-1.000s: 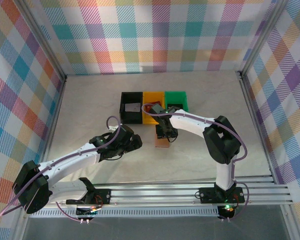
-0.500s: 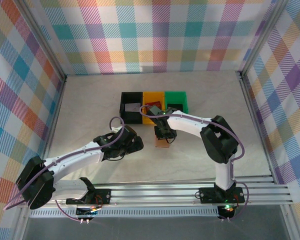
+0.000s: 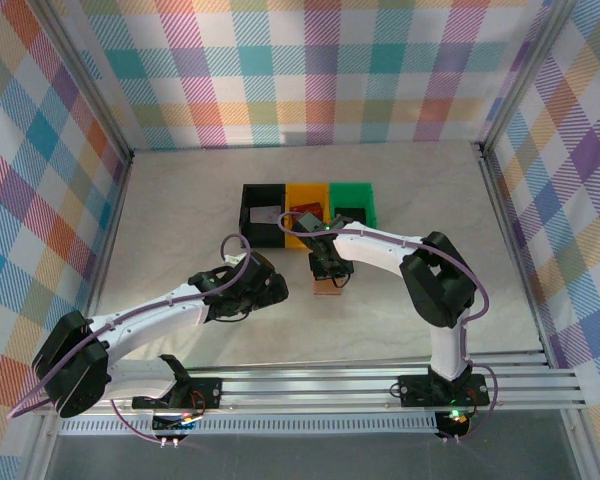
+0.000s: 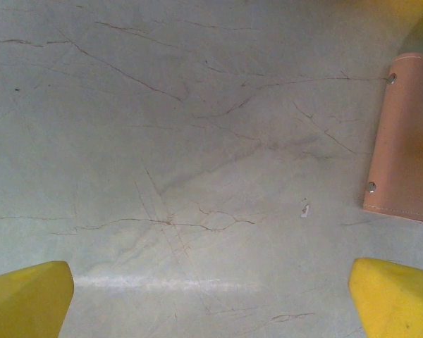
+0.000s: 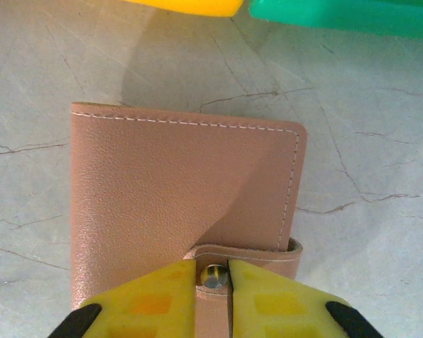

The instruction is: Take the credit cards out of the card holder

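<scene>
Left of centre in the overhead view, the left gripper (image 3: pixel 268 288) hangs spread wide above the worktop (image 3: pixel 180 200). At centre the closed card holder (image 5: pixel 176 190) lies flat; the right gripper (image 5: pixel 213 283) pinches its strap snap (image 5: pixel 213 275). A gentle upward pull should unfasten it without dragging the holder.

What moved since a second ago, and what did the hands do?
The left hand dipped a little, with its fingers wide open. The right hand, over the wallet, closed its fingers on the strap by the snap. The wallet, folded shut, shifted slightly to the right; the three bins stayed put.
</scene>
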You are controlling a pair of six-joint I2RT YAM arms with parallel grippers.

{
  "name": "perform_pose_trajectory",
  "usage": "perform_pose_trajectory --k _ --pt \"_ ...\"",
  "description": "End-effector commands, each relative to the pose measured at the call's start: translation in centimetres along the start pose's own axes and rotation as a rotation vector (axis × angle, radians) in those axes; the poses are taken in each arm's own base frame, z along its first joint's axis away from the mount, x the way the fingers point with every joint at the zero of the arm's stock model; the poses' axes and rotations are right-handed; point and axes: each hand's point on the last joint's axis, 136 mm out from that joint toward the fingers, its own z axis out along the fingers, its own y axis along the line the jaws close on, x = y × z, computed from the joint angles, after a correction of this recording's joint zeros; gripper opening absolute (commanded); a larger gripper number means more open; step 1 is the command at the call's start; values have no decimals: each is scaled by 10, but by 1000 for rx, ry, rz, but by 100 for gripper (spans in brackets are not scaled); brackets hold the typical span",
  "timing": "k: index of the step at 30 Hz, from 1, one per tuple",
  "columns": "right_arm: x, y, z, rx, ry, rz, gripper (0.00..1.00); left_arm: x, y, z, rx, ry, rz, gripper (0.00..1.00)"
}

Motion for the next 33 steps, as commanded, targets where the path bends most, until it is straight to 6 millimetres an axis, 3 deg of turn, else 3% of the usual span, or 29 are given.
perform_pose_trajectory --k 1,5,9,13,24,33 --pt "6 -5 2 36 26 -8 16 0 -12 -3 26 3 -4 100" --pt "7 -7 -3 33 23 -2 15 0 -12 -3 27 5 -5 100" --pt "5 -6 -10 21 16 2 30 0 -15 -3 34 5 -3 100" --pt "3 -4 -14 11 17 8 35 0 -17 -4 39 5 -1 100" --pt "1 8 -24 20 0 10 39 -1 -17 -10 48 -3 -1 100" --pt "4 5 -4 75 34 5 38 1 -13 -14 51 -7 1 100"
